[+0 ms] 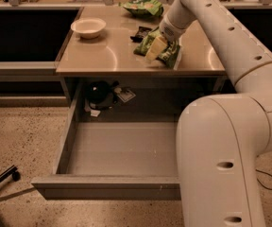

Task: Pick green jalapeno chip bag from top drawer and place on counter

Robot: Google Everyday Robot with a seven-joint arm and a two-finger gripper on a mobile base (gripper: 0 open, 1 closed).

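One green jalapeno chip bag (170,56) lies on the beige surface (103,56) in the upper middle of the frame, near its front edge. The end effector (155,48) rests on the bag; it is open and has released the bag. If it pulls away while gripping, the bag could be dragged over the edge into the open top drawer (122,148) below.

The gripper (156,49), over the desk (103,56), covered part of the green jalapeno chip bag (171,56); the arm (221,164) hid the right end of the top drawer (117,148).
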